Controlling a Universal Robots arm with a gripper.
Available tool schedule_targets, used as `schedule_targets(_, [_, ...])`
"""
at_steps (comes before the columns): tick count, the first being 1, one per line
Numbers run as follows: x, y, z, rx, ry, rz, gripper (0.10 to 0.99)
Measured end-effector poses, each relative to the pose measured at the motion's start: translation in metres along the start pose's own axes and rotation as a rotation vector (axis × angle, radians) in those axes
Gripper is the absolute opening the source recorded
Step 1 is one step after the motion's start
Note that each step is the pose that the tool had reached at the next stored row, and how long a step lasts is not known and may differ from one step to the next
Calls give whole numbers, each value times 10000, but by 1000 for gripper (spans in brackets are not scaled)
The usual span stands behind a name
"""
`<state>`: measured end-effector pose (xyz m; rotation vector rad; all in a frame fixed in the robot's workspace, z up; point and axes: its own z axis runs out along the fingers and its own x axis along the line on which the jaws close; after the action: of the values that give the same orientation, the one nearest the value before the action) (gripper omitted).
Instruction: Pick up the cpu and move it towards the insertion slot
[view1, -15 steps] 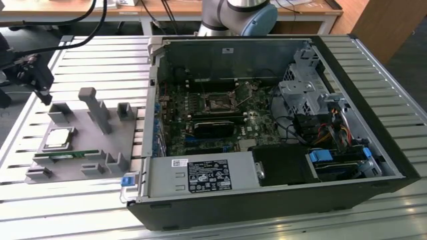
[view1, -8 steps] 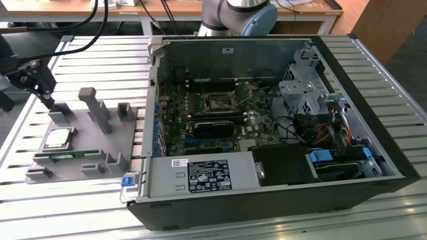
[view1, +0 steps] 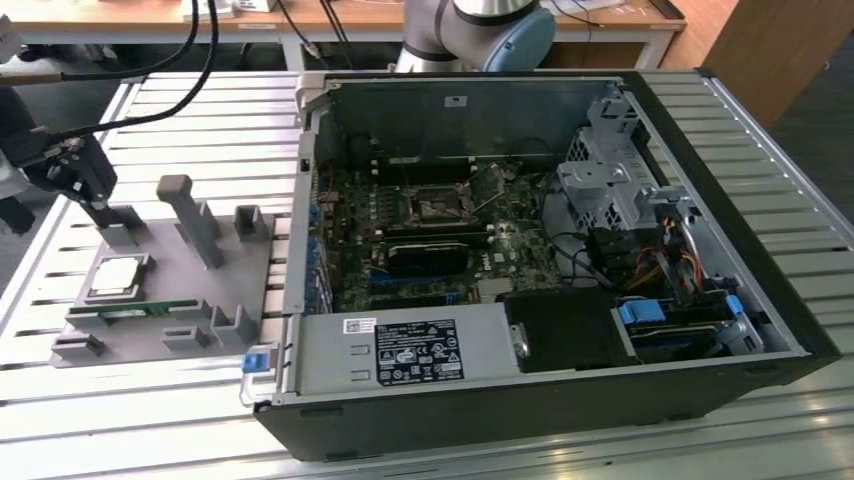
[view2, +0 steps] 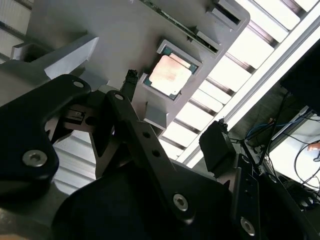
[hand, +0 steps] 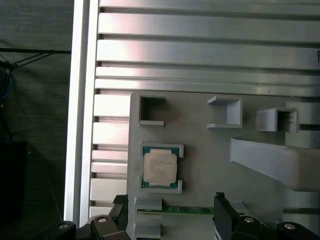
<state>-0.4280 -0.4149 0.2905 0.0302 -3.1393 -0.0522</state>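
**Approach to the grasp.** We show the pincer (view1: 83, 190) open and empty, its two fingers spread apart above the grey fixture (view1: 200, 300) that lies on the slatted counter (view1: 174, 90).

The cpu (view1: 118, 275) lies flat in its square recess on that fixture, silvery top upward. In the first wrist view the cpu (hand: 160, 167) lies just ahead of the fingertips (hand: 120, 206), roughly centred on the gap between them but not yet within it. We judge that nothing touches it.

The insertion slot (view1: 438, 207) sits on the board inside the open computer case (view1: 747, 250). It is well apart from the cpu, toward the exterior view's right.

To do this step well, we would centre the gap over the chip and square the fingers to two opposite edges. The descent should be straight, so the pads meet the thin rim and not the raised corners of the recess. The green memory stick (view1: 123, 311) just beside the cpu should stay clear of the fingers.
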Motion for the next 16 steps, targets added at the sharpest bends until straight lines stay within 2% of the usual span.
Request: schedule_targets(16, [13, -16, 272, -1, 2, 0, 776])
